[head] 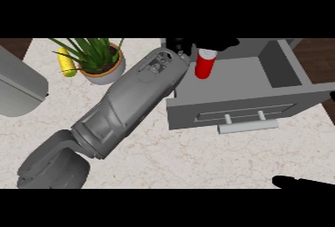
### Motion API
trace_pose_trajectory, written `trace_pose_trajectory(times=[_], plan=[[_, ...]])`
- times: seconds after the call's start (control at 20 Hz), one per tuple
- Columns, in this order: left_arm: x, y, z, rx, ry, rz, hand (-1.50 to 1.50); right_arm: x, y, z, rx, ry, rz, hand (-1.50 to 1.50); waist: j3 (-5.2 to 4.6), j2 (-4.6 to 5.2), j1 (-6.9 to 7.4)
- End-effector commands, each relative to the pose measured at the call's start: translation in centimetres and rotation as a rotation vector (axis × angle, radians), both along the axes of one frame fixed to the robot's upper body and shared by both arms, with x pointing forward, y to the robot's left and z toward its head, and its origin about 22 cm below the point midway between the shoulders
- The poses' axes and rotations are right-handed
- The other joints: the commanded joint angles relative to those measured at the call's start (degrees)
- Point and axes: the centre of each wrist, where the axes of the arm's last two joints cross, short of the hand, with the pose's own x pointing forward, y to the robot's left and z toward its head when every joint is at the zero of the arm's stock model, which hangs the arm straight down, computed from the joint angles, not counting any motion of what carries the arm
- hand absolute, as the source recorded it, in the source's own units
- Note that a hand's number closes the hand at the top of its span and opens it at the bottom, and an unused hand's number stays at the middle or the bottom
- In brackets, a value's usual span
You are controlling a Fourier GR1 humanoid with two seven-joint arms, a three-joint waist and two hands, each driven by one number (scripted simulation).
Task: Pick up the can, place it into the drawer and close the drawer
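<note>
The red can (pixel 204 66), with a pale top, stands upright over the inside of the open grey drawer (pixel 242 84), near its left wall. My left hand (pixel 196 44) reaches in from the lower left on a long grey forearm, and its black fingers curl round the top of the can. The fingers leave the can's pale top in view. The drawer's front panel (pixel 248 113) faces me with a light bar handle (pixel 245 126). My right hand (pixel 301 182) rests at the lower right edge with only straight dark fingers showing.
A potted green plant (pixel 101 60) stands at the back left, with a yellow corn cob (pixel 65 63) beside it. A rounded grey object (pixel 20 88) fills the left edge. The drawer's raised walls (pixel 285 62) stand at its right.
</note>
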Motion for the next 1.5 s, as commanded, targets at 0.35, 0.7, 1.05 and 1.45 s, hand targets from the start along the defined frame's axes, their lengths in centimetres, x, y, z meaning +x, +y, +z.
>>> trace_pose_trajectory(times=[0.35, 0.7, 1.05, 1.45], plan=[[-0.2, -1.1, 2.2, -0.029, -0.051, 0.01, -1.5, 2.6, 2.5, -1.3, -0.445, -0.012, -0.066, -1.5, -0.03, -0.6, 3.13], [-0.8, -1.0, 1.1, -0.042, -0.02, -0.02, -1.5, 5.2, 5.2, -4.0, -0.632, 0.046, -0.124, -1.5, -0.11, -1.52, 6.24], [-0.7, 1.0, 2.2, -0.036, -0.019, 0.01, -1.5, 7.3, 5.0, -10.2, -0.666, 0.063, -0.206, -1.5, -0.07, -1.92, 7.19], [-1.2, 3.1, 5.7, -0.027, -0.018, 0.023, -1.5, 13.1, 5.0, -12.3, -0.661, 0.079, -0.282, -1.5, -0.03, -1.82, 8.0]])
